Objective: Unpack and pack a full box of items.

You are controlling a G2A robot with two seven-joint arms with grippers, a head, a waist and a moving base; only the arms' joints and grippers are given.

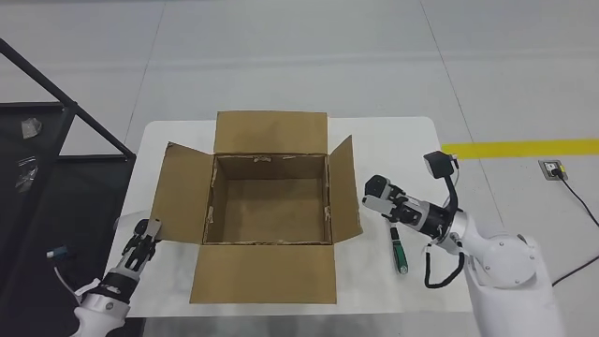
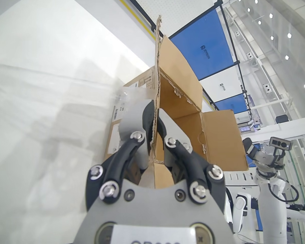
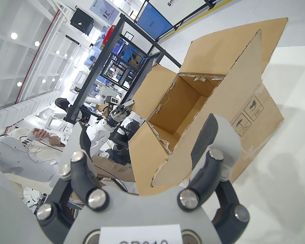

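Left pincer (image 2: 155, 125) grips the left flap (image 1: 185, 192) of the brown cardboard box (image 1: 271, 133); right pincer (image 3: 146, 123) gapes open. Box looks empty: unpacking seems done, repacking remains.

The brown cardboard box (image 1: 270, 211) stood upright in the middle of the white bench (image 1: 393, 136), open at the top, its inside bare down to the floor. All four flaps were folded outward: the far flap (image 1: 271, 131) and near flap (image 1: 264, 273) lay almost flat, while the left flap (image 1: 185, 194) and right flap (image 1: 343, 190) angled upward. Torn paper edges ran along the rim. The left flap's outer edge sat pinched between the pads of the left end effector (image 2: 155, 118). A tool with a green-and-black handle lay flat on the bench near the right flap, roughly parallel to that side of the box.
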